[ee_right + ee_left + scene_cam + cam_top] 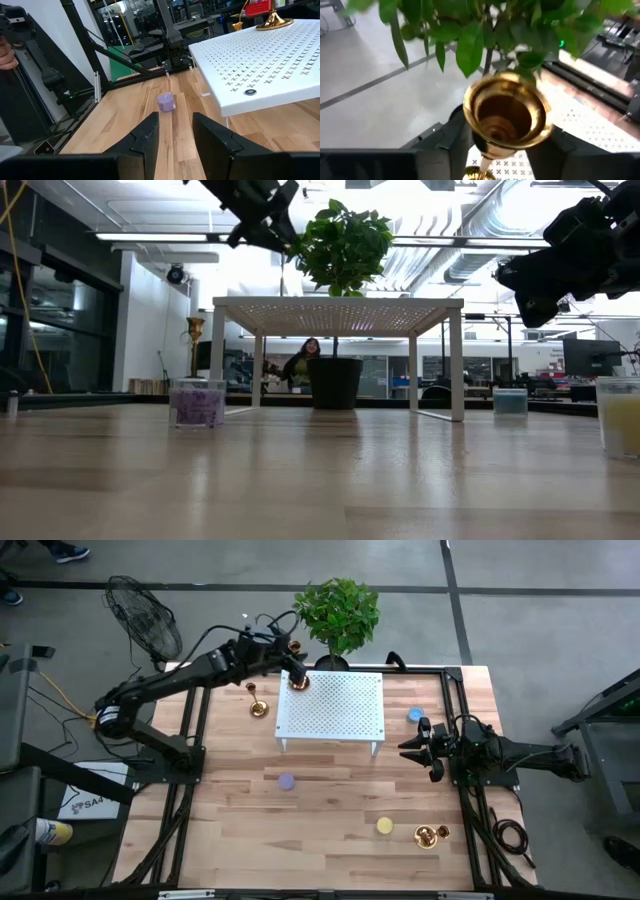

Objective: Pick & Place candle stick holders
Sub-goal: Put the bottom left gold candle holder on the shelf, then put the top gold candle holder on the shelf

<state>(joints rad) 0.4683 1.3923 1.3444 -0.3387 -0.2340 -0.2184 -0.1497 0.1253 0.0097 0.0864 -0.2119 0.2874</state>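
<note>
Plant leaves [465, 45] are behind the candle stick holder [506, 116]; left jaws' grip unclear, right jaws part-open, empty.

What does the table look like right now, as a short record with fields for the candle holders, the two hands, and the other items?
holder on white stand: gold holder at the corner of the white perforated stand nearest the plant
left hand: left hand at that holder
holder on wood: second holder standing left of the stand
third holder: third holder standing on the near right of the table
right hand: right hand open, empty, right of the stand
discs: purple disc, blue disc, yellow disc
</note>
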